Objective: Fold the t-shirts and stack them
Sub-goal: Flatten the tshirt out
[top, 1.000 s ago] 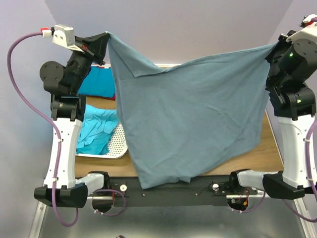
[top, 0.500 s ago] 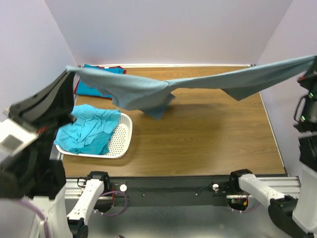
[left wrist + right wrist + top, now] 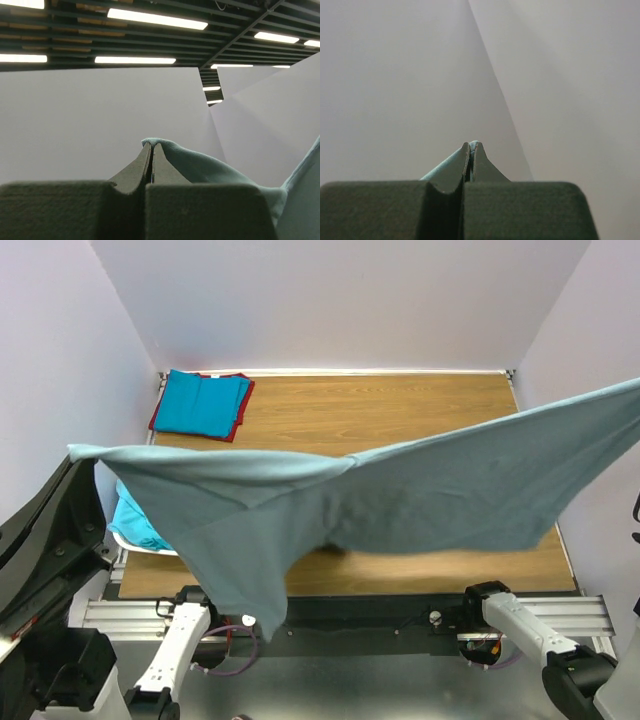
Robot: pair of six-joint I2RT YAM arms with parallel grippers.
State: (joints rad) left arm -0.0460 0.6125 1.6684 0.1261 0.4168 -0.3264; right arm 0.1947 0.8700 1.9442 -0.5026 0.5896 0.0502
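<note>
The large dusty grey-blue t-shirt (image 3: 400,495) hangs stretched in the air between both arms, high over the near half of the table. My left gripper (image 3: 152,145) is shut on one corner of it (image 3: 200,167), at the far left in the top view (image 3: 78,453). My right gripper (image 3: 471,144) is shut on the other corner (image 3: 445,162), which runs out of the top view at the right edge. A folded bright blue t-shirt (image 3: 200,402) lies on a red one (image 3: 243,408) at the table's far left. A turquoise t-shirt (image 3: 135,525) shows under the hanging cloth.
The white perforated basket (image 3: 140,547) sits at the near left, mostly hidden by the hanging shirt. The wooden table (image 3: 400,410) is walled at the back and both sides. Both wrist cameras point up at walls and ceiling.
Both arms have swung the grey-blue shirt up, then towards the near edge; it now spreads flatter and nearer the camera, covering the basket. Both grips hold.
</note>
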